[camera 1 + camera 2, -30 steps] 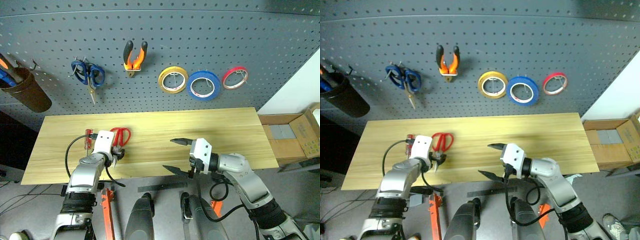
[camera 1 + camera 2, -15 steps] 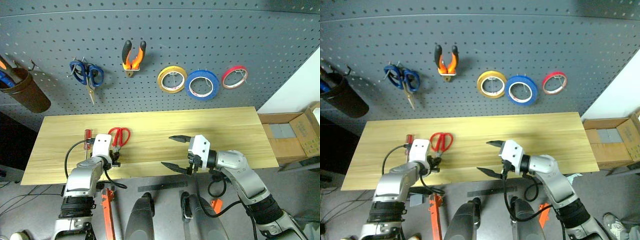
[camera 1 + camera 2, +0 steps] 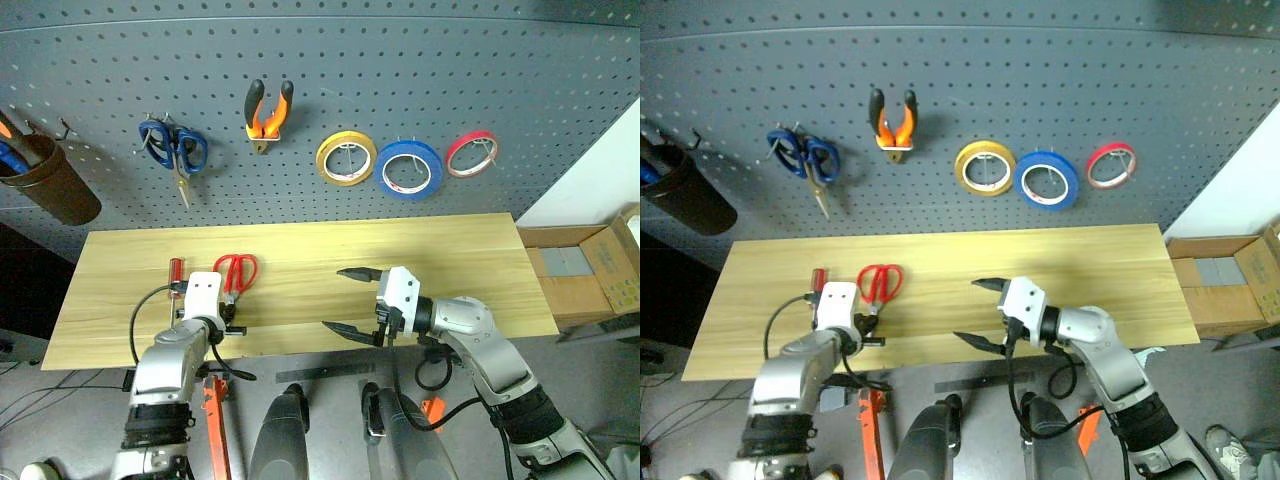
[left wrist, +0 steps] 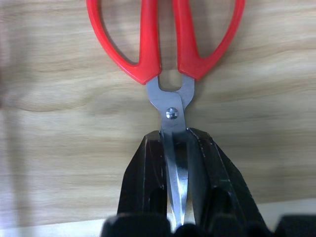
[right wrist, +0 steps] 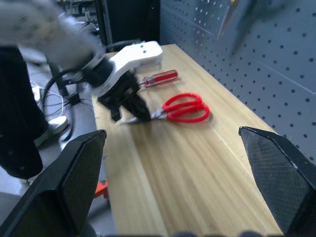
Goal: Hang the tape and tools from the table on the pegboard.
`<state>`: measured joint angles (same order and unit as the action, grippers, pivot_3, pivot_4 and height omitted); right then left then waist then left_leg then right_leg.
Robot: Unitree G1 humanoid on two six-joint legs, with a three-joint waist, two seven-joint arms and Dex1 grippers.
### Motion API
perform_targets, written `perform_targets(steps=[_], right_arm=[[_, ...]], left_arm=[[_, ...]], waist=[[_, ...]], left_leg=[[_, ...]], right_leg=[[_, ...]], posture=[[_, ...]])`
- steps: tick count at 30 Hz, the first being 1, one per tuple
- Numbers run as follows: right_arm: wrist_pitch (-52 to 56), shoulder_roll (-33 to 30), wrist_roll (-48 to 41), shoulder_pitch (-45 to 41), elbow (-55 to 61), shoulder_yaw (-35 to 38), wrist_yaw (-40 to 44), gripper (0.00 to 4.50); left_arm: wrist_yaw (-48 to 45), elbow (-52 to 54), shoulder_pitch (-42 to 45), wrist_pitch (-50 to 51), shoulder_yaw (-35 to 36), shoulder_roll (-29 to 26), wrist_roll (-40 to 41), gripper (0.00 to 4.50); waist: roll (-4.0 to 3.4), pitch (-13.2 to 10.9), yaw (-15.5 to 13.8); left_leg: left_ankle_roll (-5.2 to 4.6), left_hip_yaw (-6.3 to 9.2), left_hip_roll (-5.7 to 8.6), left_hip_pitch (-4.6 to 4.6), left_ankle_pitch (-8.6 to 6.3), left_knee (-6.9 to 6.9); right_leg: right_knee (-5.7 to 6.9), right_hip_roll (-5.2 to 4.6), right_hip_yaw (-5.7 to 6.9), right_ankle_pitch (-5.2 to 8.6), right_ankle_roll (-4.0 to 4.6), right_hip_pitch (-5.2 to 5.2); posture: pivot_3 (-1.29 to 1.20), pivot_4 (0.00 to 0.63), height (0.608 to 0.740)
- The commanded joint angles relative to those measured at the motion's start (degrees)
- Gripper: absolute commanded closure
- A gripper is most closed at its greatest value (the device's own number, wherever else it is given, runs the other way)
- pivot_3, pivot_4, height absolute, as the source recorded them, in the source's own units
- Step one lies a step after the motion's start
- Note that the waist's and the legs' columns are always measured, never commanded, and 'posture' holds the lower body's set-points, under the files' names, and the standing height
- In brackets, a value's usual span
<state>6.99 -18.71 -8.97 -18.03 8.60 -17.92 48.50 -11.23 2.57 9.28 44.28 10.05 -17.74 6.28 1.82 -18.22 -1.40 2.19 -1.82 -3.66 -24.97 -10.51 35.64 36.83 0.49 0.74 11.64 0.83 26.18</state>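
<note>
Your left fingers [image 4: 176, 182] are clamped on the blades of the red scissors [image 3: 236, 272], which lie flat on the bench [image 3: 420, 250] beside the screwdriver [image 3: 174, 276]. Your right fingers [image 3: 350, 302] are spread wide, holding nothing.

three tape rolls [image 3: 408, 168], two scissors [image 3: 236, 271], one pliers [image 3: 268, 115]

blue tape [image 3: 408, 169]: hangs on pegboard [image 3: 400, 60] | pliers [image 3: 268, 115]: hang on pegboard, handles up | red scissors [image 3: 235, 273]: flat on bench [image 3: 450, 270], blades pinched in left pincer [image 4: 174, 148] | red screwdriver [image 3: 176, 274]: flat on bench beside scissors
</note>
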Motion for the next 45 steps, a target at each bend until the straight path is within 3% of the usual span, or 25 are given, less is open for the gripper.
perform_targets(steps=[1, 5, 15, 21, 34, 45], right_arm=[[0.9, 1.9, -3.8, 0.9, 4.3, 3.3, -2.7, 0.0], [0.6, 4.5, -6.2, 2.1, 4.9, 6.0, -5.4, 0.0], [1.1, 5.3, -14.3, 3.1, 7.8, 7.2, -2.6, 0.0], [0.2, 6.6, -16.6, 1.8, 7.5, 8.1, -2.0, 0.0], [-2.7, 6.7, -14.5, -0.5, 4.5, 9.4, -3.6, 0.0], [-2.4, 6.0, -14.2, -0.7, 5.0, 9.2, -4.6, 0.0]], left_arm=[[2.1, 9.9, -3.9, -10.5, 0.8, 1.5, -0.9, 4.22], [2.8, 15.9, -9.1, -16.4, -0.2, 2.2, -2.1, 4.22], [4.8, 27.1, -18.9, -30.2, -0.3, 7.1, -2.2, 4.22], [6.0, 26.4, -14.5, -34.0, 1.4, 6.2, -2.7, 4.22], [5.2, 11.1, -4.3, -44.5, 5.3, 2.5, -1.7, 4.22], [4.6, 6.2, 1.5, -41.0, 3.7, 2.4, -0.9, 4.22]], waist=[[0.15, 0.1, -0.1], [0.34, 0.4, -0.1], [0.88, 1.9, -0.3], [0.96, 3.0, -0.6], [1.18, 4.7, -1.6], [1.19, 5.5, -1.6]], left_leg=[[0.05, 0.01, -0.01, -0.01, -0.03, 0.0], [0.15, 0.02, -0.01, 0.0, -0.1, -0.06], [0.17, 0.01, 0.02, 0.0, -0.14, -0.03], [0.17, 0.07, -0.01, 0.01, -0.14, 0.15], [0.15, 0.0, -0.02, 0.09, -0.13, 0.3], [0.14, 0.02, -0.03, 0.23, -0.12, 0.39]], right_leg=[[0.01, 0.0, 0.02, 0.02, 0.0, 0.0], [0.01, 0.01, 0.03, 0.1, 0.0, 0.0], [-0.07, 0.02, 0.06, 0.11, -0.02, -0.03], [0.0, 0.14, 0.11, 0.11, -0.01, -0.1], [0.16, 0.34, 0.06, 0.07, -0.04, -0.18], [0.23, 0.35, 0.07, 0.05, -0.03, -0.38]], posture=[[0.11, 0.27, 0.74], [0.13, 0.229, 0.74], [0.17, 0.178, 0.74], [0.17, 0.165, 0.74], [0.14, 0.155, 0.74], [0.13, 0.161, 0.74]])
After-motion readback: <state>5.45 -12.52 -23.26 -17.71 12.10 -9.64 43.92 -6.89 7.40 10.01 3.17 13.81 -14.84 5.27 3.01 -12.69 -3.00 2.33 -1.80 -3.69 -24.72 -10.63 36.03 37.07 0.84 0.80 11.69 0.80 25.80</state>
